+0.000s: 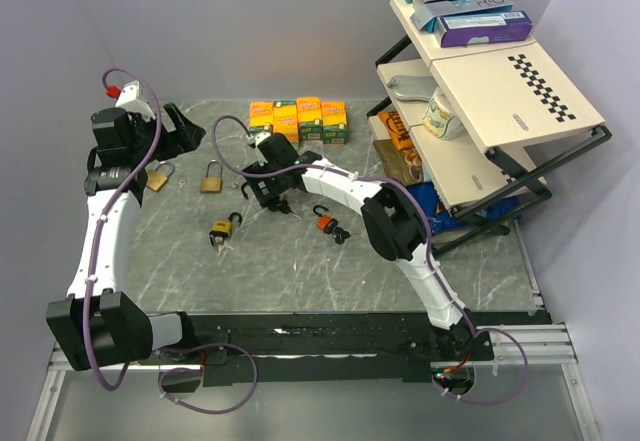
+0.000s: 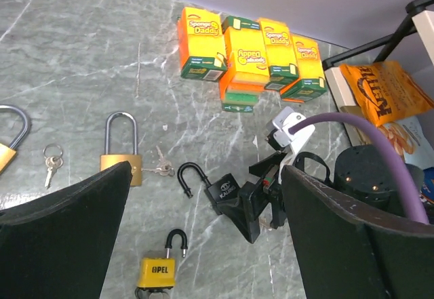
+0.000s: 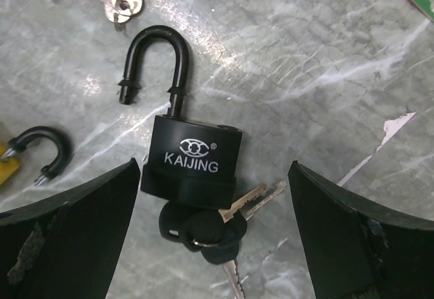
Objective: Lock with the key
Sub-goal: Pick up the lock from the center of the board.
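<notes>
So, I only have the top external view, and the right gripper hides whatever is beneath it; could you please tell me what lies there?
Observer: A black padlock marked KAIJING lies flat on the table, within the gap of the open right gripper.
Operator: Thank you. Is its shackle shut?
Observer: No, the shackle is open, its free end clear of the body.
Operator: And where is the key?
Observer: A black-headed key bunch sits against the body's bottom edge; I cannot tell whether a key is inserted.
</notes>
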